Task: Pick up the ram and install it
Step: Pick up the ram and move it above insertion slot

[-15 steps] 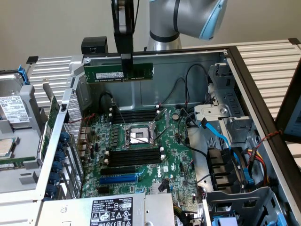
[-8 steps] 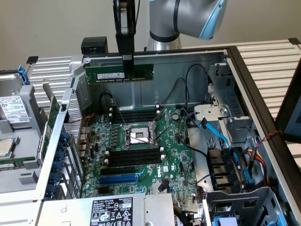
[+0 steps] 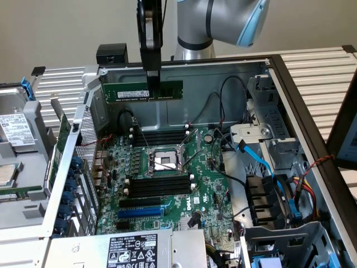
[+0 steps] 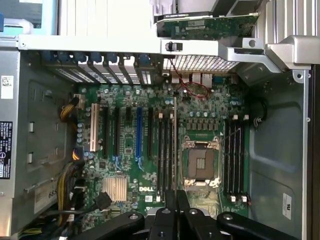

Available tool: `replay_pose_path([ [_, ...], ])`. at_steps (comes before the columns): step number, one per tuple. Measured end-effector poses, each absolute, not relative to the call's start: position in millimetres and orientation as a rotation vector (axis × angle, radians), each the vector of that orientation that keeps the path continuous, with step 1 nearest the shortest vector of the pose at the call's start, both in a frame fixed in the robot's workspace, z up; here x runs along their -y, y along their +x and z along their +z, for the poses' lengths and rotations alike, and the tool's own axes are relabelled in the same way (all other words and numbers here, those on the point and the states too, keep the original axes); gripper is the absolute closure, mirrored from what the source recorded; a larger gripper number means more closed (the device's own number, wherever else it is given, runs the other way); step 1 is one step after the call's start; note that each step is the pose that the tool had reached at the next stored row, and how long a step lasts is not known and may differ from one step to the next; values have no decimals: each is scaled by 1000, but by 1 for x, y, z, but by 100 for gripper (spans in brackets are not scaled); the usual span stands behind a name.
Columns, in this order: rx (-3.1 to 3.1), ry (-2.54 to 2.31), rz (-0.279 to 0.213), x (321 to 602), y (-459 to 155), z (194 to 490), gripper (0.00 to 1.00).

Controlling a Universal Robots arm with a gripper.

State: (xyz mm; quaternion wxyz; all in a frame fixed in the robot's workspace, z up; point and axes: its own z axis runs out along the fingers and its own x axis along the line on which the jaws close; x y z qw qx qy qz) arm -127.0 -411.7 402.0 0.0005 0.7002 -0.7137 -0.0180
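The ram (image 3: pixel 129 91), a narrow green stick with a white label, hangs level in the air above the middle of the open computer case. My gripper (image 3: pixel 152 85) comes straight down from above and is shut on the stick's upper edge, right of its middle. In the wrist view the ram (image 4: pixel 174 145) runs edge-on as a thin line from my gripper (image 4: pixel 176 199) out over the black memory slots (image 4: pixel 162 155) beside the CPU socket (image 4: pixel 202 165). A second bank of slots (image 4: pixel 234 160) lies on the socket's other side. The ram is well above the green motherboard (image 3: pixel 201 184).
The case's metal back wall (image 3: pixel 223 89) stands well behind the ram. Black cables (image 3: pixel 215 109) and blue cables (image 3: pixel 259 159) run on the exterior view's right near the drive cage (image 3: pixel 279 212). A labelled power supply (image 3: pixel 134 250) lies at the front, with expansion-slot brackets (image 3: pixel 72 184) on the left.
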Motion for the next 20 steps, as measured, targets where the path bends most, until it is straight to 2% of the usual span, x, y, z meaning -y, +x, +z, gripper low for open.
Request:
replay_pose_path([
  [8, 2246, 2204, -77, 400, -123, 392, 87],
  [20, 2246, 2202, -89, 400, -123, 373, 87],
])
